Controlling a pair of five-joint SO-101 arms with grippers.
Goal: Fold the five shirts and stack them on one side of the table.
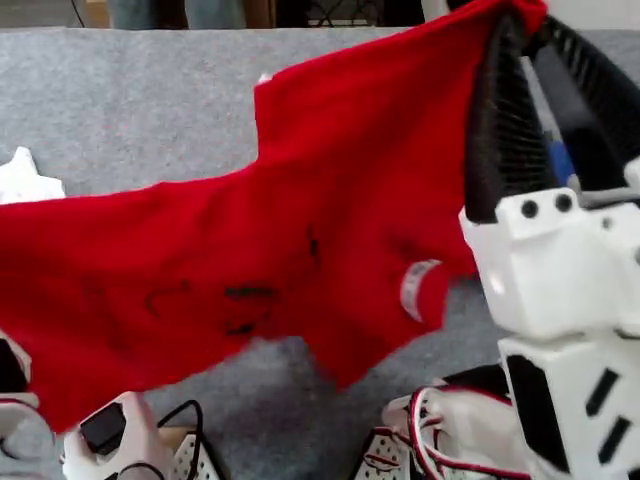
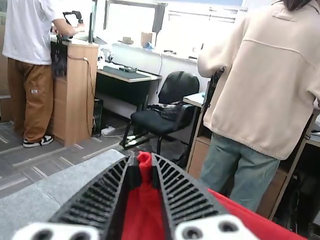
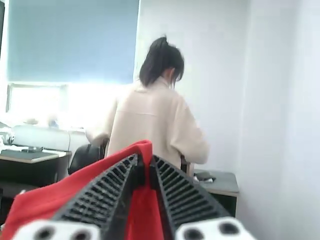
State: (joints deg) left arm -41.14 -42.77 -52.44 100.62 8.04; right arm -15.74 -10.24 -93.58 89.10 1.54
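A red shirt point(image 1: 250, 250) hangs spread out above the grey table point(image 1: 150, 100), lifted clear of it. My right gripper point(image 1: 522, 22) stands at the right of the high view, pointing up, shut on one top corner of the shirt. In the right wrist view its black ribbed fingers point(image 3: 172, 192) pinch a peak of red fabric point(image 3: 142, 150). My left gripper point(image 2: 144, 161) is likewise shut on a peak of the red shirt point(image 2: 144, 200), with more red cloth trailing off to one side. The shirt's far left end runs to the edge of the high view.
A crumpled white cloth point(image 1: 25, 180) lies on the table at the left edge. The arms' white bases and cables point(image 1: 440, 430) crowd the near edge. Bare grey table shows behind the shirt.
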